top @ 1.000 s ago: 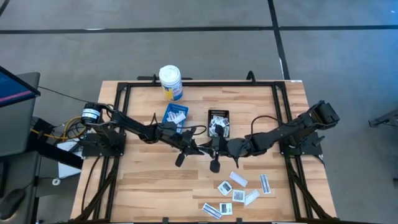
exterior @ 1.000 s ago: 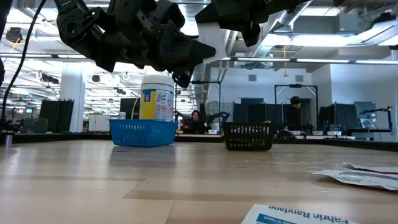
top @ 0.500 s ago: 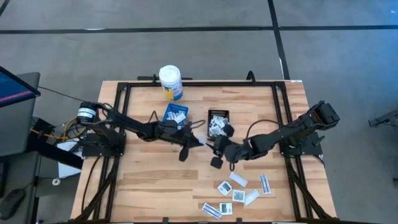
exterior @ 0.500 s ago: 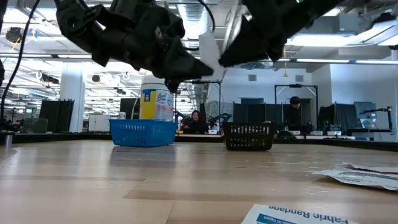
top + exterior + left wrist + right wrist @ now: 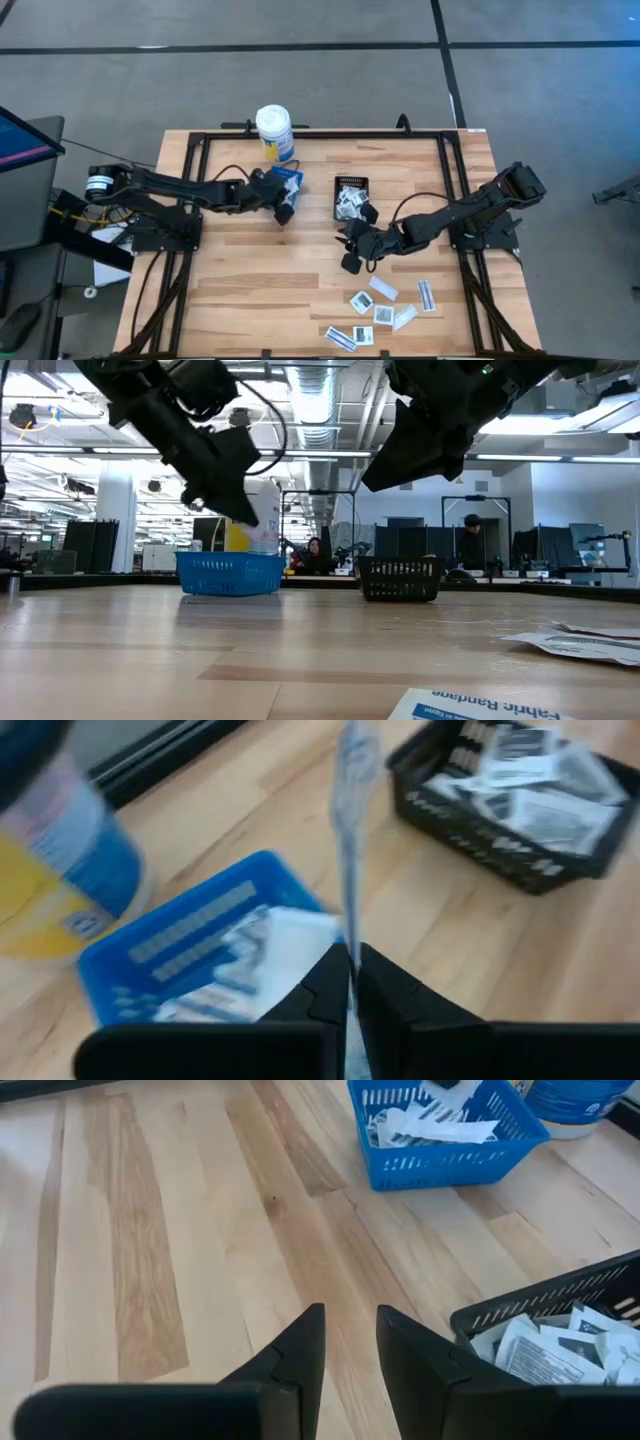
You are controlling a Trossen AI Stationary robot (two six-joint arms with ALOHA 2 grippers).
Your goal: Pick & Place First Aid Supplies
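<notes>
My left gripper (image 5: 286,207) hovers at the near edge of the blue tray (image 5: 283,181), shut on a narrow white packet (image 5: 350,830) that shows edge-on in the left wrist view. The blue tray (image 5: 190,950) holds a few white packets. My right gripper (image 5: 352,250) hangs open and empty just near of the black tray (image 5: 352,196), which is filled with printed packets (image 5: 545,1350). Several loose packets (image 5: 381,309) lie flat on the table's near right part. My left gripper pinches the narrow packet between its two fingers (image 5: 330,985) at one end (image 5: 349,935). The packet stands out past the fingertips, edge-on to the camera, lifted clear of the table, with its free end (image 5: 352,745) above the wood between the two trays.
A white bottle with a yellow label (image 5: 273,130) stands just beyond the blue tray (image 5: 230,573). The black tray (image 5: 400,580) sits to its right. Bare wood stretches across the near left part of the table. People sit in the room beyond.
The two grippers met over the table's middle with the white packet between them. My left gripper then drew away toward the far left, carrying the packet to the blue tray's near edge. My right gripper stayed near the black tray, without the packet.
</notes>
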